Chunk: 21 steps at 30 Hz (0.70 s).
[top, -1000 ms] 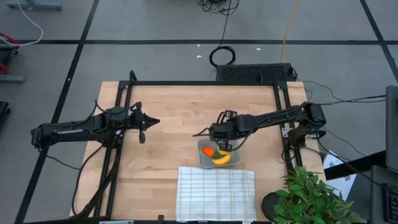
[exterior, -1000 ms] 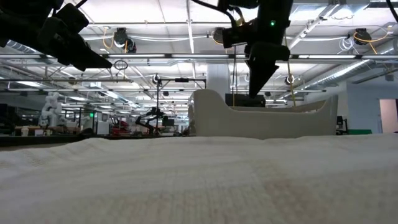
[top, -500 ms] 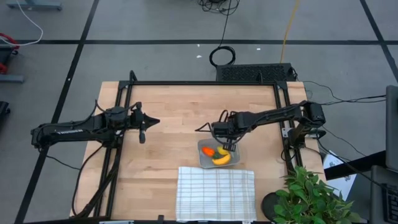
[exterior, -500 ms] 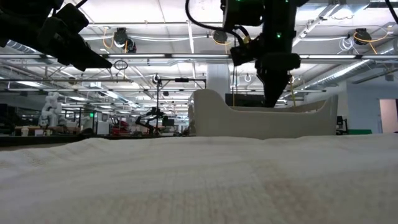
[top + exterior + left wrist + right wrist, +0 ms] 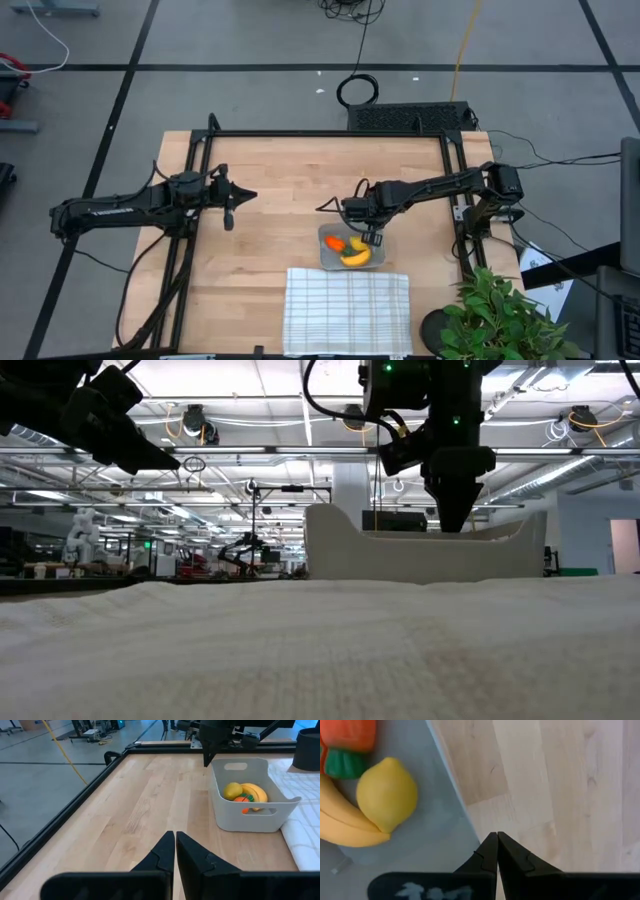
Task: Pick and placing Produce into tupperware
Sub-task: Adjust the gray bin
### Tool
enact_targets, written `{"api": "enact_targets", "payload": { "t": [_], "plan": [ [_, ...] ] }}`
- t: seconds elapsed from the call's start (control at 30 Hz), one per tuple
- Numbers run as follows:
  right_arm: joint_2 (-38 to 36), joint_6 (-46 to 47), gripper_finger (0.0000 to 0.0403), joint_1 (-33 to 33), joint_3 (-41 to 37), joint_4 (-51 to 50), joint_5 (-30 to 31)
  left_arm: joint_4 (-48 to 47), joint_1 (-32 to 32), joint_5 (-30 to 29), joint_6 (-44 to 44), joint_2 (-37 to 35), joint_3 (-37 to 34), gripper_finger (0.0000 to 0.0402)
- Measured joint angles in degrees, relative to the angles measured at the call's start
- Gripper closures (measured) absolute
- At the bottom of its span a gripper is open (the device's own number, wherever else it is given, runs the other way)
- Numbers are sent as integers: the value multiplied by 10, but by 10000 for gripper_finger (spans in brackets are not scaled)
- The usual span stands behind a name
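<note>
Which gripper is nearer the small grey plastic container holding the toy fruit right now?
The right. The right gripper hangs just over the small opaque grey plastic container, at its far rim, fingers shut. The left gripper waits, shut, well off to the container's left over bare wood.

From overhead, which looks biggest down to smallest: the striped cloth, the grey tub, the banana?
1. Striped cloth
2. Grey tub
3. Banana, lying inside the tub

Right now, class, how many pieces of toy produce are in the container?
3, all inside the container: the lemon, the banana beside it, the carrot below them. Others could be hidden.
</note>
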Motion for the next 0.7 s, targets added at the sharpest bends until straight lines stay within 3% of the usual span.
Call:
{"api": "enact_targets", "payload": {
  "t": [0.7],
  "plan": [
    [0,19,403,3,0,-4,-28,0,0,0,0,0,0,380]
  ]
}}
